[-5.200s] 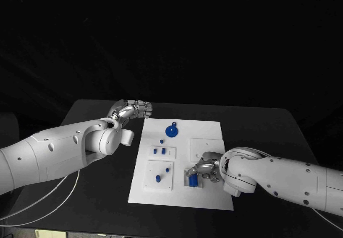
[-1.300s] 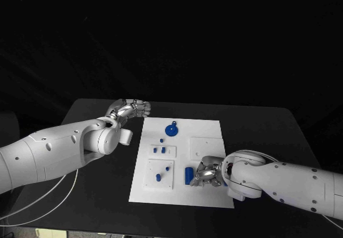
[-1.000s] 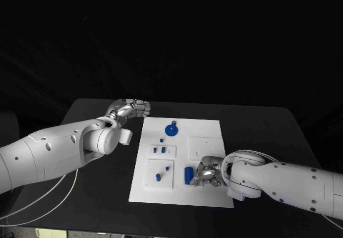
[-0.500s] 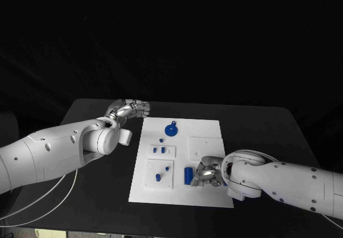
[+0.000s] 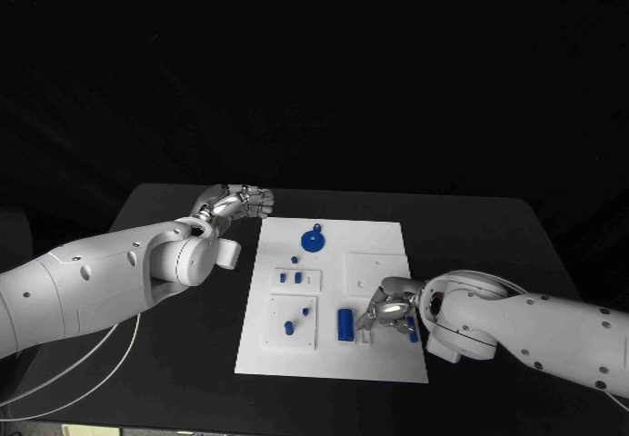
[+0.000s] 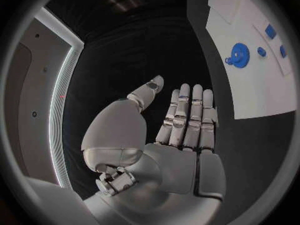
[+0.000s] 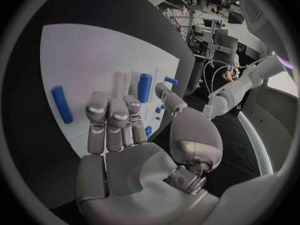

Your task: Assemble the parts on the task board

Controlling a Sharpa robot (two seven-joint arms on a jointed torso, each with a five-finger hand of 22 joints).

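Observation:
The white task board (image 5: 380, 250) lies mid-table. My right hand (image 5: 391, 309) hovers over its near right part, fingers partly curled and holding nothing. A blue cylinder (image 5: 346, 324) lies on the board just left of that hand, and a second blue piece (image 5: 413, 336) sits at its right side. In the right wrist view one blue cylinder (image 7: 144, 87) lies beyond the fingertips (image 7: 109, 105) and another (image 7: 60, 104) lies beside them. A blue gear (image 5: 314, 240) stands at the board's far end. My left hand (image 5: 240, 200) is off the board's far left corner, empty (image 6: 181, 130).
Small blue pegs (image 5: 291, 275) stand in a raised square on the board's left side, with more (image 5: 291, 325) in the square nearer me. The gear (image 6: 239, 52) also shows in the left wrist view. Black table (image 5: 171, 209) surrounds the board.
My right hand let the blue cylinder down onto the board, then drew up and to the right, away from it. The blue piece at its right side now shows. The left hand stayed put.

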